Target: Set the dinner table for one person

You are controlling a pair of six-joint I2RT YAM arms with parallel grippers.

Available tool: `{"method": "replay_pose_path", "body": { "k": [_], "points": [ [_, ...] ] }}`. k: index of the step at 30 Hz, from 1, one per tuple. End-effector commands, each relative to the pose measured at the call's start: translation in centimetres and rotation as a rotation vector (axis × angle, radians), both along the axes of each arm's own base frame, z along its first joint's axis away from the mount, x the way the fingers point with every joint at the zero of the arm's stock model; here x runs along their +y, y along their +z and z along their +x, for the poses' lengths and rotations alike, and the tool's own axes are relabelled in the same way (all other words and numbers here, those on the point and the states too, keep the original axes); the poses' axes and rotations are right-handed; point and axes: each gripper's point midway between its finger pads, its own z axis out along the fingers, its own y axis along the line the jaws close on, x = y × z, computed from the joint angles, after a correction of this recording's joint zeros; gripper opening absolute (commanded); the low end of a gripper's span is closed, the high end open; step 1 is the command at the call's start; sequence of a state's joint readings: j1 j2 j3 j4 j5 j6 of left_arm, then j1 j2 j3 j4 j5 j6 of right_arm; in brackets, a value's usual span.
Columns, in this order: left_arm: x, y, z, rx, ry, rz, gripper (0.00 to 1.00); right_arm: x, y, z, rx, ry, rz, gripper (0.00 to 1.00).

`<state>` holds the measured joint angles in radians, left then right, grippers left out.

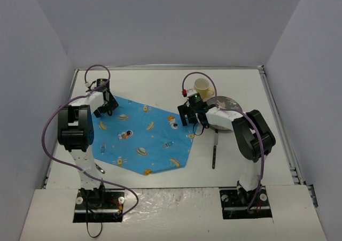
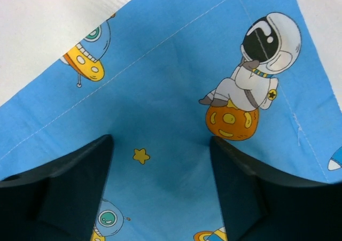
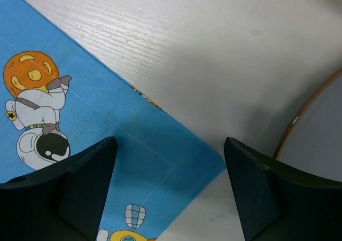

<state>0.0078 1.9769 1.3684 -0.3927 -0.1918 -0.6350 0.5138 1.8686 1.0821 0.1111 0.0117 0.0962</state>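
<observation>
The dinner table [image 1: 160,83] is a white tabletop with a blue cartoon-printed cloth [image 1: 144,137] spread flat on it. My left gripper [image 1: 107,105] hangs over the cloth's far left corner. In the left wrist view it [image 2: 160,161] is open, with only flat cloth [image 2: 171,91] under the gap. My right gripper [image 1: 189,119] is at the cloth's right corner. Seen from the right wrist, it [image 3: 168,155] is open and the cloth's corner [image 3: 208,163] lies flat between its fingers, ungripped. A pale yellow cup [image 1: 203,86] and a grey plate [image 1: 227,102] sit at the back right.
A long dark-handled utensil [image 1: 214,151] lies right of the cloth. Another utensil [image 1: 100,169] lies beside the left arm's base. The plate's rim [image 3: 307,118] curves just right of my right fingers. Grey walls close in the table on three sides.
</observation>
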Motion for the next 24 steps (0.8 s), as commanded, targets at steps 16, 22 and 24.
{"method": "replay_pose_path", "body": {
  "k": [16,22,24],
  "points": [
    [-0.1,-2.1,2.9,0.068,-0.034,-0.005,0.0,1.1,0.1,-2.3,0.064,0.031,0.055,0.0],
    [-0.3,-0.9,7.7,0.013,-0.098,-0.002,0.0,0.5,2.1,-2.2,0.011,-0.086,0.075,0.0],
    [-1.3,-1.3,9.1,0.015,-0.126,-0.007,0.0,-0.1,2.4,-2.1,-0.008,-0.134,0.071,0.0]
  ]
}}
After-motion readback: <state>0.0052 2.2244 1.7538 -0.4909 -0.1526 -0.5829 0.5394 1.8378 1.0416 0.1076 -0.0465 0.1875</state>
